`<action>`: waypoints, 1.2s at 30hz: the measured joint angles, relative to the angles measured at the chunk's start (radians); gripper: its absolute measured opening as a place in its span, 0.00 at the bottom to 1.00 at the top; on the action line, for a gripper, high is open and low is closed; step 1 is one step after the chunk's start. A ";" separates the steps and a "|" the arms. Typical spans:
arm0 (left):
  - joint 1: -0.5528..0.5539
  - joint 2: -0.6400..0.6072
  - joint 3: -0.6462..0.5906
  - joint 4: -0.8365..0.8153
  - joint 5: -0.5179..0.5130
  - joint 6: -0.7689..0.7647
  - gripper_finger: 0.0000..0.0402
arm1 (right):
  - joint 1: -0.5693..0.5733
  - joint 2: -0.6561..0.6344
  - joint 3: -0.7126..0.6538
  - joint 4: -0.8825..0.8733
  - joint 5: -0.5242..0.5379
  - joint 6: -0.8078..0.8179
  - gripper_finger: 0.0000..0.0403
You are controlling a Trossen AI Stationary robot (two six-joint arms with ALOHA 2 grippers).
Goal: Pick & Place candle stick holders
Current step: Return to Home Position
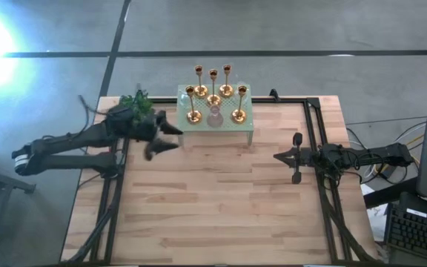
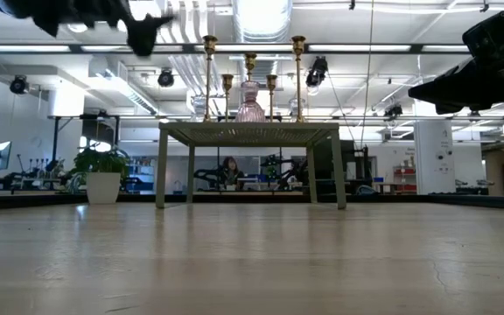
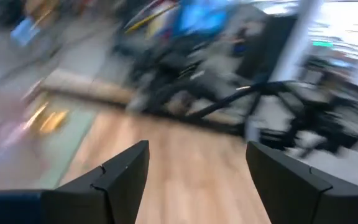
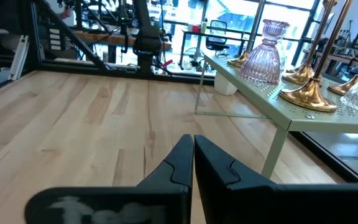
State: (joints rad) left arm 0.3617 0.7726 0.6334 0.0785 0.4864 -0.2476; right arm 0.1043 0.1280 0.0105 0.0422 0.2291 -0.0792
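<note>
Gold holders [image 1: 213,95] stand upright on the shelf [image 1: 230,126], just beside the nearer left gripper [image 1: 175,138], spread wide and empty; the right gripper [image 1: 276,156], pinched closed, waits well apart.

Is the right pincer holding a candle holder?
No, the right pincer is shut tight with nothing in it.

1. Wooden table [image 1: 213,200]: under both pairs of jaws.
2. Pale green perforated shelf [image 1: 227,124]: just ahead of left gripper [image 1: 167,139] jaws; near right gripper [image 1: 279,156] jaws, off to one side.
3. Potted green plant [image 1: 138,102]: close behind left jaws.
4. Keyboard [image 1: 414,230]: well behind right jaws.
</note>
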 joint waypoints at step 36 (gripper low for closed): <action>-0.292 -0.771 -0.625 0.040 -0.143 0.418 0.68 | 0.000 -0.001 0.000 0.000 -0.001 0.000 0.02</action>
State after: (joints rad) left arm 0.0696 0.0013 0.0088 0.1189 0.3430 0.1700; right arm 0.1043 0.1268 0.0105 0.0422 0.2286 -0.0793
